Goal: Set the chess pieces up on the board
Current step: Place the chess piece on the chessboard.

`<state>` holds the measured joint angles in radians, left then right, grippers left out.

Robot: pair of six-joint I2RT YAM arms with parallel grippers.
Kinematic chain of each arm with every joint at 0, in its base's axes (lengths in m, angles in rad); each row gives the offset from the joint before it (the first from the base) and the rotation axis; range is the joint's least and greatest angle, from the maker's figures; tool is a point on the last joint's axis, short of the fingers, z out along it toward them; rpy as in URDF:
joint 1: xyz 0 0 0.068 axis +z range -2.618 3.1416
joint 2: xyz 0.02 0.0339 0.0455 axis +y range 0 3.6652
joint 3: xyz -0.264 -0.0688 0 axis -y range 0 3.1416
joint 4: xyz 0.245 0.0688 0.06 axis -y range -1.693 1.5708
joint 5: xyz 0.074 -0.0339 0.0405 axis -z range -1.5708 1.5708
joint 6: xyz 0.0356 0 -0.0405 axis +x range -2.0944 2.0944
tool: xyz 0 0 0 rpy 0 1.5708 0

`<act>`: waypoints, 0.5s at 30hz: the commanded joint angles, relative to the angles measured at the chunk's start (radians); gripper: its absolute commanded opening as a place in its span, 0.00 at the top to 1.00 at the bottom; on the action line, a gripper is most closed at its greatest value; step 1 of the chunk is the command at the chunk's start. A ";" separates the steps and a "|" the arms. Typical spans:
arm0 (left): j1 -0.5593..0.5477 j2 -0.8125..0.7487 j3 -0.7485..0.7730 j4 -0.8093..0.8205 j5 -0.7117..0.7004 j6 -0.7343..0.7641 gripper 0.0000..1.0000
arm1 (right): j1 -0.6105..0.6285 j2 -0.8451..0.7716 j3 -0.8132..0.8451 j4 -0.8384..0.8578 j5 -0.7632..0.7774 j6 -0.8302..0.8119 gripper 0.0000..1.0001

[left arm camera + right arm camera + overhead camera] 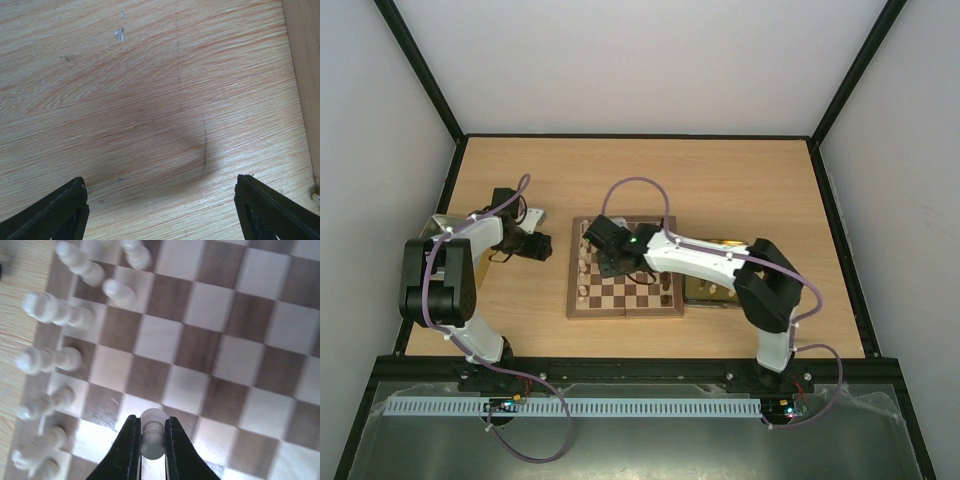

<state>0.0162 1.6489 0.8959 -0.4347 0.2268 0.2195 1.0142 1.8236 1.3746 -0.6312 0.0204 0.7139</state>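
R gripper (151, 437): jaws nearly together, clamped on one cream piece (152, 419), w/ a black finger (127, 450) pressing it from each side. The piece's long axis runs along the fingers, i.e. bottom-to-top in the wrist view. Can't tell which end is the head. It sits over a light square nr the bottom edge of that view. Can't tell whether it touches the board (200, 347).

Beyond it are open chequered squares. Further out & to the left, other cream pieces (47, 360) stand in a line on the squares by the board's plain border, w/ the table (7, 340) past that.

Top view: R arm reaches from its base at near-right, over a gold tray (710, 292) lying just beside the board's right edge, to the board's left-centre. Board lies flat mid-table, edges approx square w/ the table's. Cream pieces run down its left side. A few dark pieces (666, 290) stand nr the right side, too small to count.

L gripper (161, 200): jaws wide apart, holding nothing, hovering over bare table w/ its shadow below. In the top view it's just left of the board, pointing toward it, not touching. A dull tin (438, 225) sits behind L arm at far-left, mostly hidden.
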 commanded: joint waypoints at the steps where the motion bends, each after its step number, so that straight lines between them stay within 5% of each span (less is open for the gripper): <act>1: -0.001 -0.018 -0.004 -0.009 -0.003 0.000 0.20 | 0.008 0.100 0.138 0.027 -0.009 -0.023 0.94; 15: 0.006 -0.024 -0.013 -0.001 0.001 0.004 0.20 | 0.002 0.282 0.307 0.007 -0.004 -0.067 0.94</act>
<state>0.0166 1.6489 0.8959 -0.4320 0.2264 0.2199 1.0229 2.0792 1.6440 -0.6144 -0.0013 0.6651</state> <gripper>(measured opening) 0.802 0.060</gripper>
